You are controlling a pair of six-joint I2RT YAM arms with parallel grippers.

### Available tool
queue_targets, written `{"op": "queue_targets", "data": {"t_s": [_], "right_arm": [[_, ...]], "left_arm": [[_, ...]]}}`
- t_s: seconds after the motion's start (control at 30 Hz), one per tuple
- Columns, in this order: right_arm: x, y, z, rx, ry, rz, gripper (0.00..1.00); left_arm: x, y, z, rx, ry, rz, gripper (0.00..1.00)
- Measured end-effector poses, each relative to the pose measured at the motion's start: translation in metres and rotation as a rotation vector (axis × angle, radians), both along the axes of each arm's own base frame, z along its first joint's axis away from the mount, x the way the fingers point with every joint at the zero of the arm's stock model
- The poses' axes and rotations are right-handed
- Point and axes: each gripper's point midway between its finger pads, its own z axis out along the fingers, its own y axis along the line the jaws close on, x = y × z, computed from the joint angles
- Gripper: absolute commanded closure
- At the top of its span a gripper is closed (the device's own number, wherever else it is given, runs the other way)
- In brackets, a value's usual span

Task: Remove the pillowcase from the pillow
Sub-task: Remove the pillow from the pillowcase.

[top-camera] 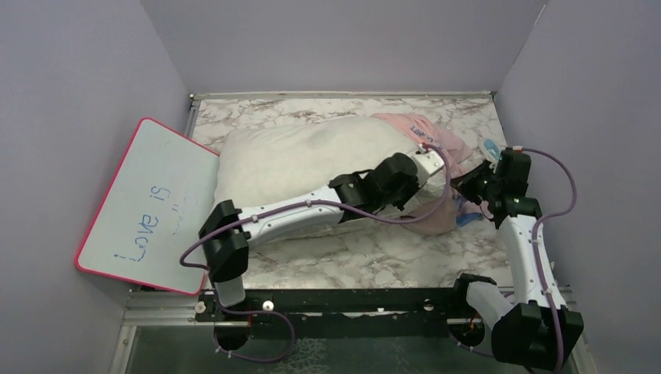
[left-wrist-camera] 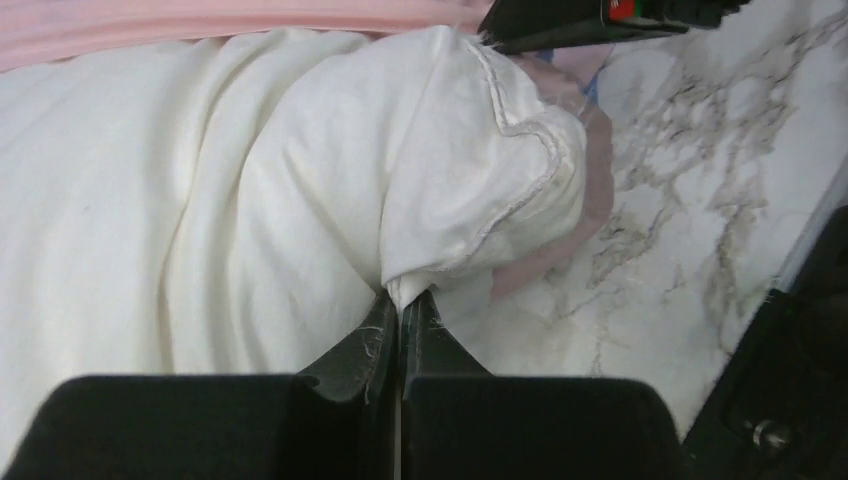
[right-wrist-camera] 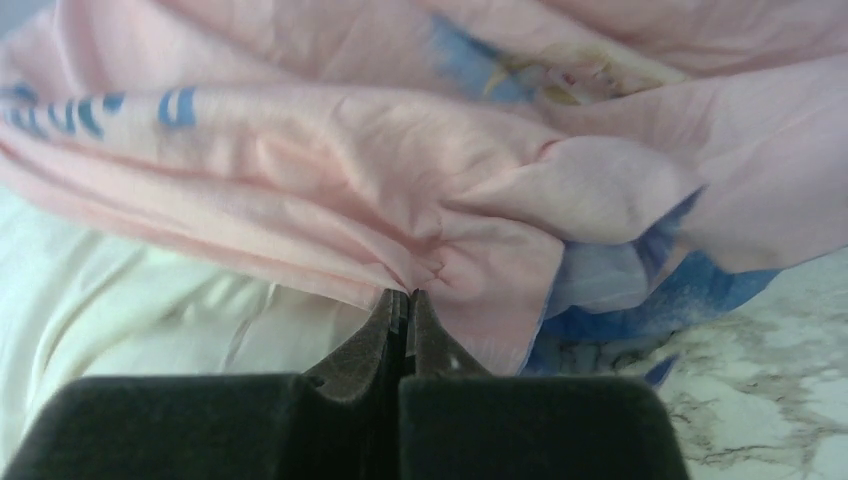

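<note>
Pinching white corner seam of pillow (left-wrist-camera: 200, 200), left gripper (left-wrist-camera: 402, 300) closed; rightward, right gripper (right-wrist-camera: 402, 298) clamped on pink fold of pillowcase (right-wrist-camera: 400, 170), bunched over pillow's right end. Risk: thin pinch may slip when arms pull apart, or case may snag on plump corner. Whiteboard (top-camera: 144, 206) at left; marble-pattern table (top-camera: 374, 249) beneath; lilac walls (top-camera: 343, 39) on three sides.

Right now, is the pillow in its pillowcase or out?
Mostly out. The pillow lies bare, with the pillowcase bunched at its right end only. Whether that end is free, the pictures cannot tell.
</note>
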Motion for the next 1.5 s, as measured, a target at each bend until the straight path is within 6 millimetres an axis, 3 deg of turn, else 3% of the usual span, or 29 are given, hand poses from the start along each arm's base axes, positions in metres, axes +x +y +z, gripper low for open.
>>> {"op": "queue_targets", "data": {"t_s": [0.1, 0.23, 0.37, 0.53, 0.6, 0.63, 0.7, 0.77, 0.83, 0.93, 1.07, 1.23, 1.33, 1.37, 1.43, 1.5], "right_arm": [[0.015, -0.025, 0.008, 0.001, 0.019, -0.079, 1.00], [0.025, -0.049, 0.013, -0.015, 0.027, -0.172, 0.96], [0.037, -0.056, 0.026, -0.016, 0.022, -0.190, 0.86], [0.054, -0.056, 0.050, -0.023, -0.009, -0.136, 0.71], [0.054, -0.046, 0.057, 0.000, -0.033, -0.069, 0.59], [0.053, -0.039, 0.059, 0.015, -0.043, -0.033, 0.47], [0.051, -0.030, 0.064, 0.039, -0.062, 0.018, 0.29], [0.049, -0.020, 0.073, 0.051, -0.109, 0.077, 0.22], [0.048, -0.013, 0.080, 0.062, -0.148, 0.120, 0.06], [0.057, -0.003, 0.082, 0.098, -0.172, 0.202, 0.03], [0.084, 0.008, 0.049, 0.162, -0.098, 0.269, 0.05], [0.093, 0.043, 0.007, 0.204, 0.025, 0.362, 0.50], [0.095, 0.051, -0.001, 0.157, 0.052, 0.359, 0.85], [0.095, 0.048, 0.000, 0.132, 0.049, 0.337, 0.92], [0.093, 0.038, 0.006, 0.080, 0.028, 0.275, 0.94], [0.087, 0.028, 0.019, 0.034, -0.006, 0.216, 0.96]], "left_arm": [[-0.005, 0.020, 0.029, -0.108, 0.066, -0.028, 1.00], [-0.034, 0.031, 0.061, -0.197, 0.144, -0.132, 1.00], [-0.058, 0.041, 0.064, -0.209, 0.218, -0.194, 1.00], [-0.060, 0.053, 0.060, -0.231, 0.284, -0.185, 1.00], [-0.059, 0.054, 0.060, -0.244, 0.305, -0.187, 1.00], [-0.058, 0.054, 0.061, -0.249, 0.311, -0.189, 0.99], [-0.059, 0.054, 0.061, -0.254, 0.325, -0.199, 0.78], [-0.061, 0.053, 0.060, -0.257, 0.346, -0.214, 0.54], [-0.062, 0.052, 0.061, -0.261, 0.362, -0.226, 0.38], [-0.058, 0.051, 0.076, -0.285, 0.353, -0.238, 0.17], [-0.051, 0.053, 0.099, -0.321, 0.309, -0.248, 0.04], [-0.029, 0.060, 0.132, -0.367, 0.247, -0.208, 0.01], [0.009, 0.070, 0.146, -0.401, 0.214, -0.106, 0.01], [0.024, 0.074, 0.146, -0.409, 0.216, -0.063, 0.01], [0.057, 0.085, 0.132, -0.407, 0.239, 0.023, 0.01], [0.092, 0.096, 0.097, -0.370, 0.292, 0.113, 0.02]]}}
